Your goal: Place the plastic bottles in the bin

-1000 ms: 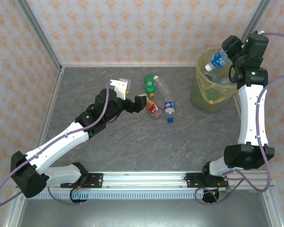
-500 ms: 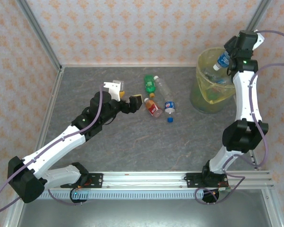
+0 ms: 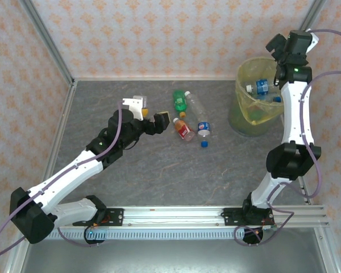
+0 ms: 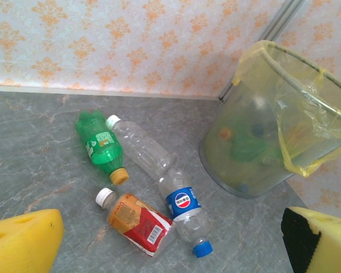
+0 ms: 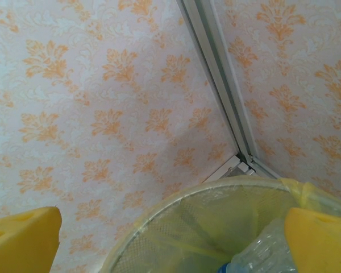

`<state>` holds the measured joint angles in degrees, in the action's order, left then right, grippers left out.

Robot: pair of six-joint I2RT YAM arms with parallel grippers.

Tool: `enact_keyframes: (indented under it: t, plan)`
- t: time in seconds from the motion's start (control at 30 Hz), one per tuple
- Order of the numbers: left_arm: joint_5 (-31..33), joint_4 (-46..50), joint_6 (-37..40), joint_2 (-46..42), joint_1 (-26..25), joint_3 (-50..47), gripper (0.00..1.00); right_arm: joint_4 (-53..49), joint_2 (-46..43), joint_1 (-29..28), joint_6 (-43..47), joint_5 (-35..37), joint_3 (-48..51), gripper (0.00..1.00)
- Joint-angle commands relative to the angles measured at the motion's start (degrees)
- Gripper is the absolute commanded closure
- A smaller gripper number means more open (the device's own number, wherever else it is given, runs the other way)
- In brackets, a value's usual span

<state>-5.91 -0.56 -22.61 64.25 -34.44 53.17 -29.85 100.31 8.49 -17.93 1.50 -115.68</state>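
Our right pincer (image 3: 279,50) hangs wide and empty above the bin (image 3: 239,85) in the far right corner, where a blue-labelled bottle (image 3: 260,88) lies inside among others. Our left pincer (image 3: 152,114), also spread wide with nothing in it, hovers near four bottles lying on the tabletop (image 3: 159,170): a green bottle (image 3: 179,102), a clear bottle (image 3: 195,104), a red-labelled bottle (image 3: 185,131) and a blue-capped bottle (image 3: 203,127).

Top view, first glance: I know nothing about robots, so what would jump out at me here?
The yellow-lined bin in the far right corner, with a blue-labelled bottle lying inside near the top, below the right fingers, which stand open. Then the four bottles strewn on the grey table mid-scene, with the left fingers open beside them.
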Motion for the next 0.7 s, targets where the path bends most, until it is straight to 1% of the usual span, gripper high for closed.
enact_keyframes:
  t: [0.0, 0.23, 0.33, 0.43, 0.47, 0.5, 0.6, 0.67]
  plan:
    - [2.08, -0.85, -1.38, 2.11, 0.66, 0.42, 0.01, 0.03, -5.88, -1.17, 0.75, -1.56, 1.94, 0.0]
    - [1.08, 1.06, -5.02, 8.57, 1.04, 3.38, 0.02, 2.1, -13.48, -4.82, 0.71, -4.12, 9.32, 0.0]
    - [-0.94, 1.3, -8.0, 11.43, 1.12, 4.78, 0.03, 2.89, -16.41, -6.13, 0.24, -5.89, 12.67, 0.0]
    - [-2.72, 0.9, -10.61, 14.52, 1.13, 5.28, 0.06, 3.89, -19.64, -7.87, -0.3, -7.3, 16.52, 0.0]
    - [-3.2, 1.13, -13.12, 15.84, 1.08, 5.64, 0.09, 4.13, -20.67, -8.55, -0.43, -7.74, 17.84, 0.0]
    - [-3.45, 1.74, -13.97, 17.33, 0.99, 6.26, 0.1, 4.2, -21.8, -9.23, -0.44, -8.02, 19.13, 0.0]
    - [-3.68, 5.74, -16.31, 22.08, 0.77, 9.67, 0.11, 4.97, -24.76, -11.28, -0.94, -8.41, 23.31, 0.0]
    - [-4.85, 7.5, -17.78, 25.38, 0.54, 12.19, 0.1, 5.21, -26.72, -13.45, 0.09, -7.01, 26.05, 0.0]
